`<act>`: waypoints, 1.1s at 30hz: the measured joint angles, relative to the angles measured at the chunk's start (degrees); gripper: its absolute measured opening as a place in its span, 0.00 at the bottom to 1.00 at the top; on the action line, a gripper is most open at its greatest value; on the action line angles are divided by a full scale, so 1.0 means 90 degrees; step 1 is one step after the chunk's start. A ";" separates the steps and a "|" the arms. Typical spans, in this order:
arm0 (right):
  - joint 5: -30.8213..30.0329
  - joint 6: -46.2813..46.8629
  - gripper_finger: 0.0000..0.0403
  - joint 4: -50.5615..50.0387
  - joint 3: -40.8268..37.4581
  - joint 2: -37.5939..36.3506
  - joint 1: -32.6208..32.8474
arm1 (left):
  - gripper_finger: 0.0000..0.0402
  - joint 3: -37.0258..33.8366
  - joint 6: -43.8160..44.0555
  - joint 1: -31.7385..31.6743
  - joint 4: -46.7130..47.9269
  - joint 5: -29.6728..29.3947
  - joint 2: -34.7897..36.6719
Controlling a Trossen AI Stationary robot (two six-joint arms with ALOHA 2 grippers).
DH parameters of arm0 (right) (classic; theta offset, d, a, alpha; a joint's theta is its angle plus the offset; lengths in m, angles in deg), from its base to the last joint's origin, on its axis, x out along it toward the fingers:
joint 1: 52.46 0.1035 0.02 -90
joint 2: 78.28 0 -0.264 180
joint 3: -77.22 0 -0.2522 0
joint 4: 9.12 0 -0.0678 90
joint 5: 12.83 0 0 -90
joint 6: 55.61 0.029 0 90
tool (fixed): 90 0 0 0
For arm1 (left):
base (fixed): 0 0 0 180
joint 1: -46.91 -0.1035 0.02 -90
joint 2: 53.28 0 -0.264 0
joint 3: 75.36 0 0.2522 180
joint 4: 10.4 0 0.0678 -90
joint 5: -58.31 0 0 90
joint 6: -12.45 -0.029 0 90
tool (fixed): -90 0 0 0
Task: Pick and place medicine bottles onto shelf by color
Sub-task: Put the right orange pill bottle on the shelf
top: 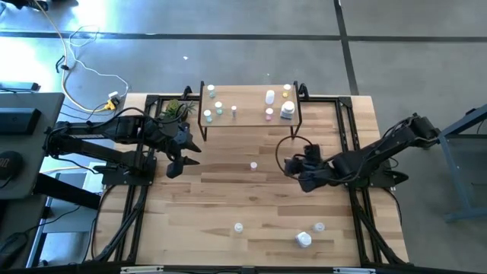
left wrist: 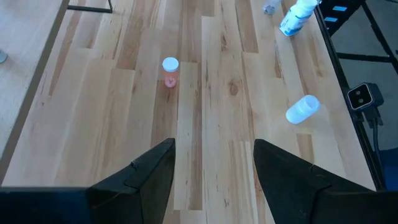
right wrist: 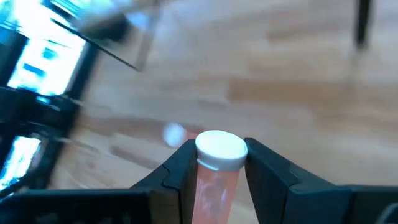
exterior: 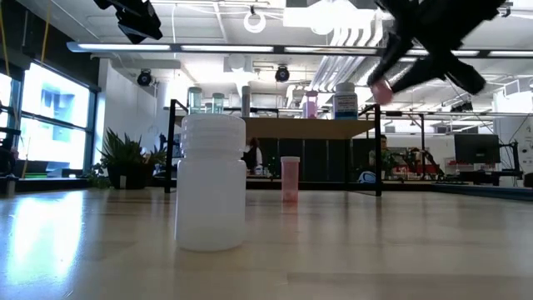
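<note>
**Above table centre: right gripper carrying a pink bottle**

Across the wooden table (top: pixel 228 198), biggest item is the shelf (top: pixel 251 106) at the far edge, centred. It carries a larger white bottle (top: pixel 287 110) at its right end, a pink one (top: pixel 268 113) just beside that, a white one (top: pixel 269 96) behind them, and several small pale bottles (top: pixel 213 106) grouped toward its left end.

Left arm is parked by the left edge, near the shelf's left legs and a small green plant (top: pixel 176 109). Left gripper (top: pixel 179 154) hangs clear of the table, fingers (left wrist: pixel 149 174) spread, nothing between them.

Right gripper (top: pixel 293 164) sits right of table centre, raised off the surface, in front of the shelf's right legs. It pinches a pink bottle with white cap (right wrist: pixel 217 163) upright between the fingers.

Loose on the table:
- pink bottle (top: pixel 253 164), upright, table centre, well apart from both grippers
- larger white bottle (top: pixel 303 240) near the front edge, right of centre
- small bottle (top: pixel 319 227) just beside it
- small white bottle (top: pixel 238 227) near the front edge, centre
</note>
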 joint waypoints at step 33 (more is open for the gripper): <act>-0.3016 -0.8091 0.26 0.2929 0.3296 0.2914 -0.1436 | 0.52 0.0000 -0.0231 0.0000 0.0000 -0.0251 0.0002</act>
